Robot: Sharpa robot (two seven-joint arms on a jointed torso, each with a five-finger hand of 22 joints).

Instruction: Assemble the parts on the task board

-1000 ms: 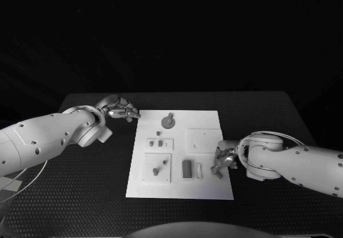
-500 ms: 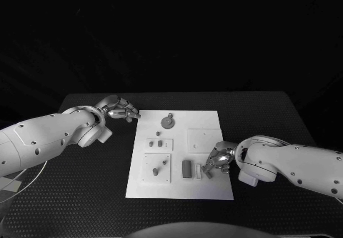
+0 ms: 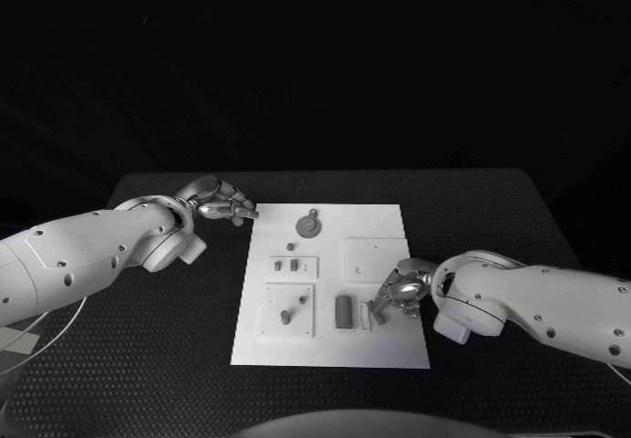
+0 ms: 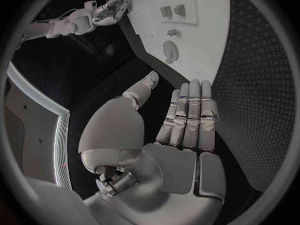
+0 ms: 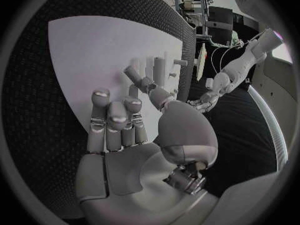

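over the task board [image 3: 381,219] the right robot hand [image 3: 398,295] hovers — fingers closed on a small dark peg — left robot hand [image 3: 221,202] likewise hovers, but fingers apart, holding nothing.

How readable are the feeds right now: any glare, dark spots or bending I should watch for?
Head view: the task board is bright against the black table, the background is fully dark, and the small parts look sharp. Left wrist view: fisheye bending curves the board's edge, and the left hand sits evenly lit. Right wrist view: the board is washed out pale near the right hand, flattening part detail.
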